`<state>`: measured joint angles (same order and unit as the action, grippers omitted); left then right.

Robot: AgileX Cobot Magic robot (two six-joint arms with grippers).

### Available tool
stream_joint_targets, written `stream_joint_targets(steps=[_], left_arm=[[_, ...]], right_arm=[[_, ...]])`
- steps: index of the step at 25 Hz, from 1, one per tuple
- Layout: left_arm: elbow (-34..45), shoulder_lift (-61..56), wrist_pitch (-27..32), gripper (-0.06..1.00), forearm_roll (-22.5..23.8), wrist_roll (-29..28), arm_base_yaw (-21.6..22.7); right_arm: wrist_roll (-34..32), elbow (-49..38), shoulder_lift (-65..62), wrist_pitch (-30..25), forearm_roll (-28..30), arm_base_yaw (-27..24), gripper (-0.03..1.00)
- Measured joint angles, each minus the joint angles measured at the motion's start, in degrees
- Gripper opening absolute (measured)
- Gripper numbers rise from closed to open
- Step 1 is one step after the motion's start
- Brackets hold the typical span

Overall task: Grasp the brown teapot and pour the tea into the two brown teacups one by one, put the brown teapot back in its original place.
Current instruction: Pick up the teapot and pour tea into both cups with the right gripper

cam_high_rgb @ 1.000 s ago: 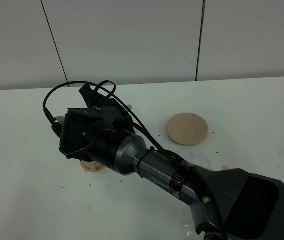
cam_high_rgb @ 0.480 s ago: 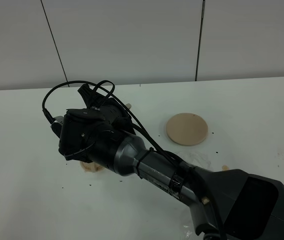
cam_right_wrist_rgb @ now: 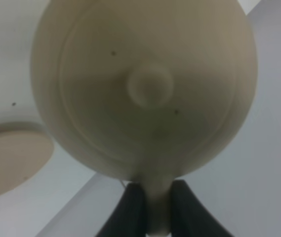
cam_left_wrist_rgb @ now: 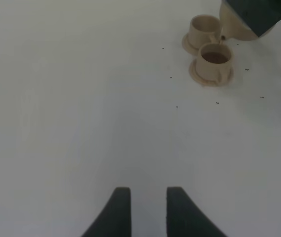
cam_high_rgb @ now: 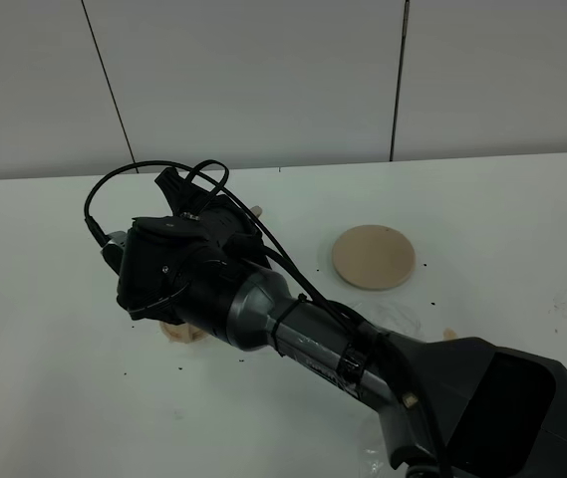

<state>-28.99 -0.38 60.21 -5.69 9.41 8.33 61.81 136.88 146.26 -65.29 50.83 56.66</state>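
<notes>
My right gripper [cam_right_wrist_rgb: 155, 191] is shut on the loop handle of the brown teapot [cam_right_wrist_rgb: 145, 84], which fills the right wrist view with its lid knob facing the camera. In the left wrist view the teapot [cam_left_wrist_rgb: 235, 30] hangs tilted, its spout just over the rim of the nearer brown teacup [cam_left_wrist_rgb: 214, 58], which holds dark tea. The second teacup [cam_left_wrist_rgb: 204, 29] stands just behind it, pale inside. Each cup sits on a small saucer. The flat round tan saucer [cam_high_rgb: 374, 257] lies bare to the right. My left gripper [cam_left_wrist_rgb: 145, 207] is slightly open, empty, low over the table, far from the cups.
In the high view my right arm [cam_high_rgb: 263, 309] reaches across to the left and hides the cups and teapot; only a saucer edge [cam_high_rgb: 185, 334] shows under it. Small dark specks dot the white table [cam_high_rgb: 54, 378]. A flat tan disc [cam_right_wrist_rgb: 7, 158] shows beside the teapot in the right wrist view.
Almost nothing. The right wrist has shifted very slightly to the left; the teapot stays held over the cups.
</notes>
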Motion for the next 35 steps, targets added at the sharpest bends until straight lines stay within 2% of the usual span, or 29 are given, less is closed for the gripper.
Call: stream_joint_targets(steps=[35], left_arm=[[0.0, 0.0, 0.0, 0.25, 0.0, 0.0, 0.0]], right_arm=[[-1.2, 0.0, 0.0, 0.98, 1.4, 0.27, 0.1]])
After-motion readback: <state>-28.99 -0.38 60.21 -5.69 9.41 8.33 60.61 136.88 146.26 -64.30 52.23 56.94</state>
